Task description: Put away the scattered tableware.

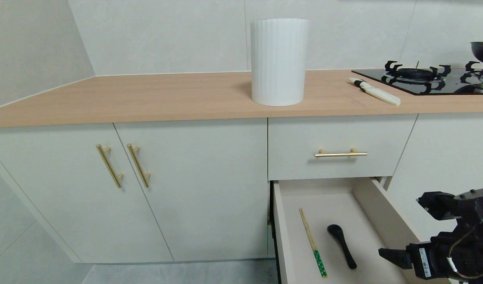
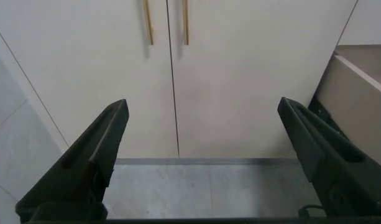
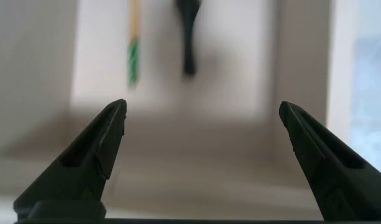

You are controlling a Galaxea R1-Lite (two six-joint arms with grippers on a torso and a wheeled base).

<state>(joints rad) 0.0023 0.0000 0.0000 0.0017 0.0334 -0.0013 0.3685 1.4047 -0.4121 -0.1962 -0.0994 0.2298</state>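
The lower drawer (image 1: 282,221) is pulled out. Inside it lie a pair of chopsticks (image 1: 312,242) with green ends and a black spoon (image 1: 342,245); both also appear in the right wrist view as chopsticks (image 3: 133,50) and spoon (image 3: 189,37). My right gripper (image 1: 409,228) hangs open and empty at the drawer's front right corner, and its fingers (image 3: 84,162) are spread wide. A white knife (image 1: 375,92) with a black band lies on the wooden counter (image 1: 146,98) by the hob. My left gripper (image 2: 202,162) is open and empty, low in front of the cabinet doors (image 2: 178,81).
A tall white ribbed container (image 1: 279,61) stands on the counter. A black gas hob (image 1: 426,79) with a dark pan (image 1: 482,50) is at the far right. The upper drawer (image 1: 340,148) is closed. Double doors with brass handles (image 1: 123,165) sit left of the open drawer.
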